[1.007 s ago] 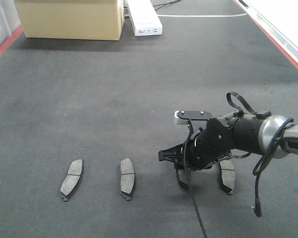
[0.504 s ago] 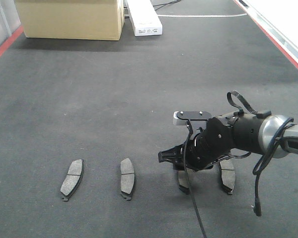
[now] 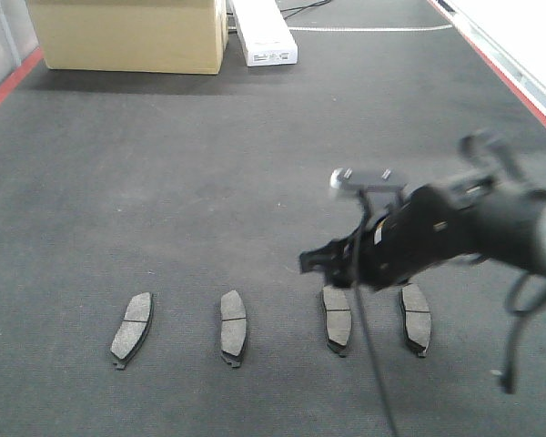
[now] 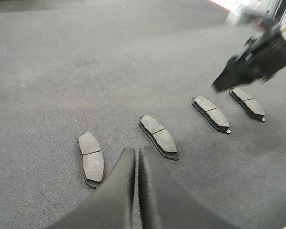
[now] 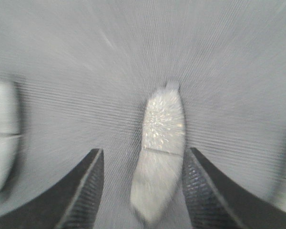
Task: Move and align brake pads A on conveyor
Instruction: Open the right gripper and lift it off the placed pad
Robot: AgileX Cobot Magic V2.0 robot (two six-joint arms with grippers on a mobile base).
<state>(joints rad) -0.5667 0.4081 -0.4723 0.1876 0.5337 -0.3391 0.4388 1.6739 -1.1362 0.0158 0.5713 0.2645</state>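
Several brake pads A lie in a row on the charcoal conveyor (image 3: 209,182), long sides roughly parallel. From left to right they are pad one (image 3: 132,328), pad two (image 3: 232,326), pad three (image 3: 337,319) and pad four (image 3: 416,317). My right gripper (image 3: 317,263) hovers blurred just above pad three and holds nothing. In the right wrist view its jaws (image 5: 143,151) stand open with that pad (image 5: 159,143) flat on the belt below them. My left gripper (image 4: 136,151) is shut and empty, well above the belt to the left of the first pad (image 4: 91,157).
A cardboard box (image 3: 127,35) and a long white box (image 3: 264,32) stand at the far end of the belt. Red edge strips run along the left side (image 3: 9,82) and the right side (image 3: 510,82). A black cable (image 3: 373,364) hangs from the right arm.
My right gripper was down around the third pad; it has let go and risen up. The pad stays on the belt in the row.
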